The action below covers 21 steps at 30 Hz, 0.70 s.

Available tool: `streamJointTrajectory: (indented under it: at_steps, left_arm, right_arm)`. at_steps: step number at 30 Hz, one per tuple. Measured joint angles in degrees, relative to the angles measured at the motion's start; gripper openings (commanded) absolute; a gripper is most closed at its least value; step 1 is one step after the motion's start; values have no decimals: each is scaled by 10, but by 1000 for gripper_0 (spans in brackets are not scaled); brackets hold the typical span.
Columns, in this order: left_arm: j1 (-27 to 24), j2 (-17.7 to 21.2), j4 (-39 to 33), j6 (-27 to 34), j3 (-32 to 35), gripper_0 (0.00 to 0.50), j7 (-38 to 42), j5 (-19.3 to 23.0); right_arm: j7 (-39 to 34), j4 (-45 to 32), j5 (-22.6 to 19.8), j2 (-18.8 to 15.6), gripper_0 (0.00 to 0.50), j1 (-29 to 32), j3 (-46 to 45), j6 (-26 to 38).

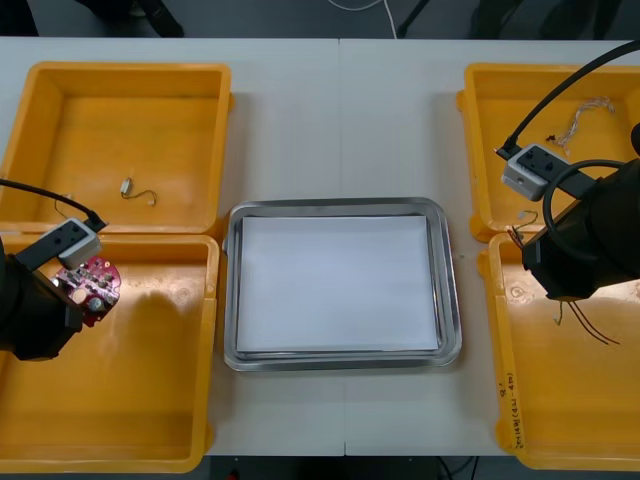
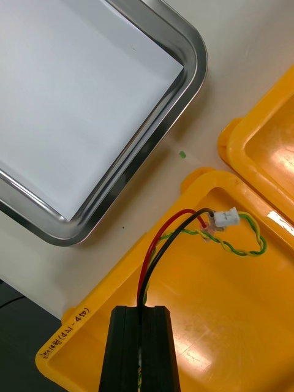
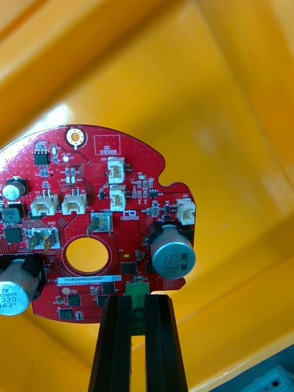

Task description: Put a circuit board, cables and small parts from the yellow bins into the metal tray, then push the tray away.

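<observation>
Left gripper (image 3: 136, 300): over the near left yellow bin (image 1: 120, 400), its fingers pinched on the rim of the circuit board (image 3: 104, 226) at a small green block.
Right gripper (image 2: 144, 309): over the near right yellow bin (image 1: 570, 400), fingers closed together on the cable (image 2: 223, 217), just beside the tray's corner.
Metal tray (image 1: 340, 358): between the bins, white inside, nothing in it yet.
Step in hand: probably carrying both items across to the tray.
Doing it well: each load should clear its bin wall before moving sideways. The board should be lowered flat onto the white and let go only when low, and the cable's loose end should land inside the rim.
Board's facing: component side towards the wrist camera, its held edge opposite the gold ring (round, so no long axis).
Cable's line: red and black leads curve out from the fingers and bend right, to end beside a white plug. A yellow-green twisted pair loops back from it.
</observation>
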Motion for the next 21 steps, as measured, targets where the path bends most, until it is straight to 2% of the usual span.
streamJointTrajectory:
  at_steps: [7,10,16,18,21]
  left_arm:
    - [-73,-12,-27,31,-68,0,15,-23]
    - [-100,-14,-36,36,-103,0,72,-28]
    - [-148,-20,-51,38,-160,0,259,-36]
    - [-165,-25,-53,38,-178,0,289,-37]
    - [-192,-34,-55,38,-209,0,291,-43]
  right_arm:
    - [0,0,10,12,0,0,0,2]
    - [0,0,10,14,0,0,0,4]
    - [0,0,10,14,0,0,0,10]
    - [0,0,10,14,0,0,0,10]
    - [0,0,10,14,0,0,0,10]
